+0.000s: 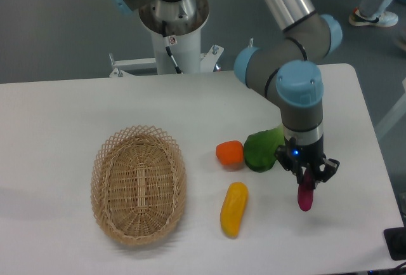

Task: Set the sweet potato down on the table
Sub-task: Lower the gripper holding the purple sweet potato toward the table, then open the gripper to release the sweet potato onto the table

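The sweet potato (pixel 305 197) is a slim magenta-purple toy, hanging nearly upright from my gripper (pixel 308 178) at the right side of the white table (pixel 57 116). The gripper is shut on its upper end. Its lower tip is above the tabletop, not touching it; I cannot tell how far above. The top of the sweet potato is hidden between the fingers.
A green vegetable (pixel 263 150) lies just left of the gripper, with a round orange one (pixel 229 154) beside it. A yellow-orange elongated vegetable (pixel 234 209) lies in front. An oval wicker basket (pixel 138 185) stands at the left. The table's right edge is close to the gripper.
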